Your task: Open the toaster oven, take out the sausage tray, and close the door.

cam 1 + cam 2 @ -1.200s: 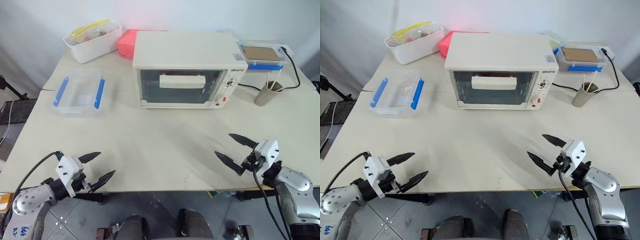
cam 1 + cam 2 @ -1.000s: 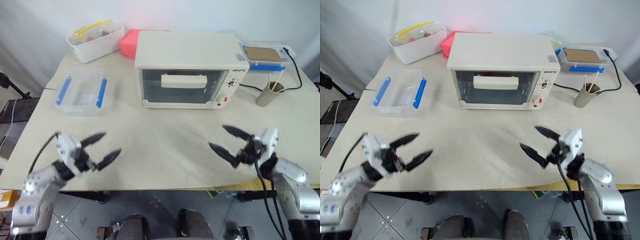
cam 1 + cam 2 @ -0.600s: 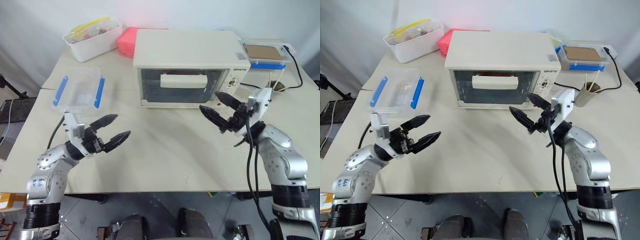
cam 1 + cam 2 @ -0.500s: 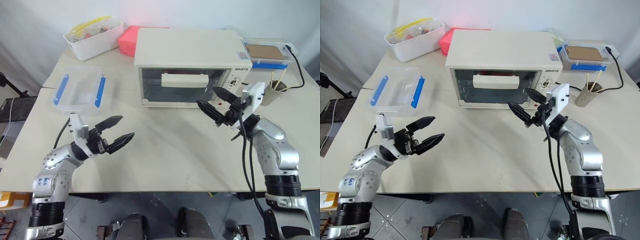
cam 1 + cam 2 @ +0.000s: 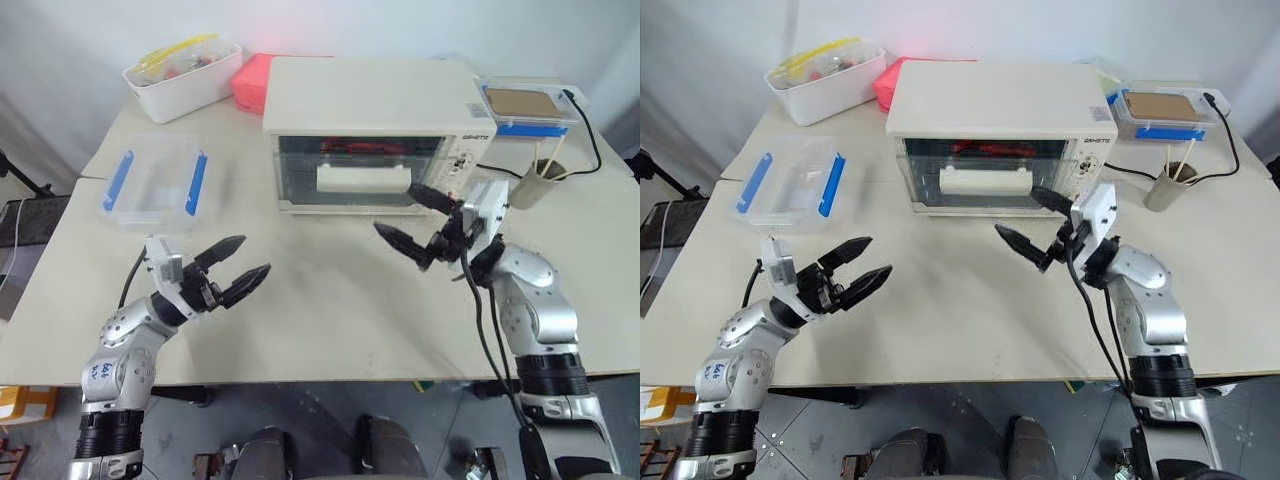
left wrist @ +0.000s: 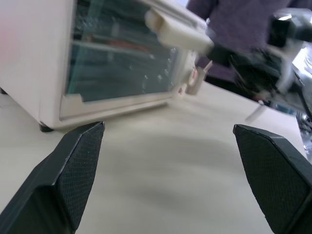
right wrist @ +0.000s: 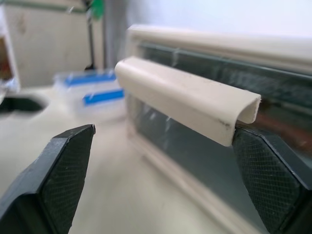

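Cream worktop (image 5: 330,300) against a white backdrop carries everything I have in sight. I see the toaster oven (image 5: 375,130) standing toward the far edge, about midway along it, its long axis running across the worktop and its glass front facing me. Its door (image 5: 355,175) looks tipped a little out at the top, with the wide bar handle (image 5: 362,180) lying level along the door's width. Behind the glass I can make out something red, but I cannot tell the sausage tray itself apart.

My right gripper (image 5: 420,220) has its two fingers spread wide, holding nothing, and sits just in front of the door toward the knob panel; in the right wrist view the handle (image 7: 185,100) spans the gap between the fingers, one end near the right-hand pad, contact unclear. My left gripper (image 5: 235,270) is likewise spread wide and empty, well apart from the oven, over bare worktop nearer the front left corner.

Around it: a clear container with blue clips (image 5: 155,185) near the left edge, a white bin (image 5: 185,75) and a pink box (image 5: 252,80) at the far left, a lidded container (image 5: 525,105) and a cup with sticks (image 5: 540,180) near the far right corner, and a black cable (image 5: 590,140). Nothing lies between my right gripper and the door.
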`<state>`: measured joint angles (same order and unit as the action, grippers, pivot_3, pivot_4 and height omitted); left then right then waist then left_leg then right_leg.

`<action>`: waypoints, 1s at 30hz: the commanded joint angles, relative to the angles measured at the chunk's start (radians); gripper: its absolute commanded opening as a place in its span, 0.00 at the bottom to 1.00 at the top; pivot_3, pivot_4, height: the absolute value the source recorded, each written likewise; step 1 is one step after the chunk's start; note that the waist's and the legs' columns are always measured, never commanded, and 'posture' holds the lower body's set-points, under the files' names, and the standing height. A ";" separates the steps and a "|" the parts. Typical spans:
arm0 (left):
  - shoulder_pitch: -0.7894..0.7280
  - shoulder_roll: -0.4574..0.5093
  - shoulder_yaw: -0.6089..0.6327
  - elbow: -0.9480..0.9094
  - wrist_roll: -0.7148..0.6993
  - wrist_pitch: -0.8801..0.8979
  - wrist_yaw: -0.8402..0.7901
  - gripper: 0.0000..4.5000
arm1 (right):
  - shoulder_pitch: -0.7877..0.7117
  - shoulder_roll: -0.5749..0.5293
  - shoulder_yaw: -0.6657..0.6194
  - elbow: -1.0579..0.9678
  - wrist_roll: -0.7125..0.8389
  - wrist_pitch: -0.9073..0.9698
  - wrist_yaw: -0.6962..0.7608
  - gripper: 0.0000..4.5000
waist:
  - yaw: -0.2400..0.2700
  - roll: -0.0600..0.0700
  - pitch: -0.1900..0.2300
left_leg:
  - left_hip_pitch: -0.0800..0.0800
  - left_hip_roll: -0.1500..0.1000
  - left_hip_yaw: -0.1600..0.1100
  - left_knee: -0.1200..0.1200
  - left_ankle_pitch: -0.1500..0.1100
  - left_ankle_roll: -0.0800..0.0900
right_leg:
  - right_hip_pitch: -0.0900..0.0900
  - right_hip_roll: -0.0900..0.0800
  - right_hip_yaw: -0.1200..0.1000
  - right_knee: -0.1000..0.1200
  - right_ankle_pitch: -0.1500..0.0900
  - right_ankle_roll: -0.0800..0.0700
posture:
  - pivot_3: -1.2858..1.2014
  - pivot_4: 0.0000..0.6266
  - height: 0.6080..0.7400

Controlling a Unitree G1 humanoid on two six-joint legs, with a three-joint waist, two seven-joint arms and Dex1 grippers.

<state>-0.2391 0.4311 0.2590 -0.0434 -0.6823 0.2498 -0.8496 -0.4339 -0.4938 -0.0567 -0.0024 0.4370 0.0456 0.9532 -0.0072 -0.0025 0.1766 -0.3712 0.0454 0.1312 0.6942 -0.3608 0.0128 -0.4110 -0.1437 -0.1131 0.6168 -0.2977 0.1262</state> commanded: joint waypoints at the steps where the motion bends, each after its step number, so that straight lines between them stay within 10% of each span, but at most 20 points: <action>1: -0.085 0.035 0.053 0.074 -0.025 0.001 -0.013 0.87 | 0.047 -0.044 0.020 -0.084 -0.035 -0.079 0.069 1.00 | 0.000 0.000 0.000 | 0.000 0.000 0.000 0.000 0.000 0.000 | 0.000 0.000 0.000 0.000 0.000 0.000 | 0.52 0.24 1.00; 14: -0.467 -0.071 -0.074 0.443 0.158 -0.095 0.015 0.03 | 0.046 -0.070 0.039 -0.005 -0.140 -0.236 0.092 1.00 | 0.004 -0.002 0.001 | 0.000 0.000 0.002 0.002 0.000 0.000 | 0.000 0.001 0.000 0.000 0.000 0.000 | 0.52 0.24 1.00; 24: -0.579 -0.182 -0.134 0.630 0.265 -0.225 -0.009 0.01 | 0.144 -0.086 0.022 -0.074 -0.154 -0.252 0.053 1.00 | 0.004 -0.003 0.002 | 0.000 0.001 0.002 0.002 0.000 0.000 | 0.000 0.003 0.000 0.000 0.000 0.000 | 0.52 0.24 1.00; 30: -0.465 -0.158 -0.243 0.582 0.373 -0.351 -0.114 0.01 | 0.618 -0.070 -0.238 -0.188 -0.123 -0.273 -0.101 1.00 | 0.035 -0.004 0.002 | -0.002 0.000 -0.001 0.001 -0.002 -0.001 | 0.001 0.003 -0.004 -0.003 0.000 0.000 | 0.52 0.24 1.00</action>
<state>-0.7148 0.2702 0.0328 0.5836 -0.3279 -0.0726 -0.9408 0.1452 -0.5626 -0.1891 -0.1376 0.2744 -0.2118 0.8926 0.0276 -0.0063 0.1788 -0.3740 0.0451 0.1316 0.6961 -0.3628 0.0129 -0.4097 -0.1408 -0.1164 0.6118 -0.2974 0.1270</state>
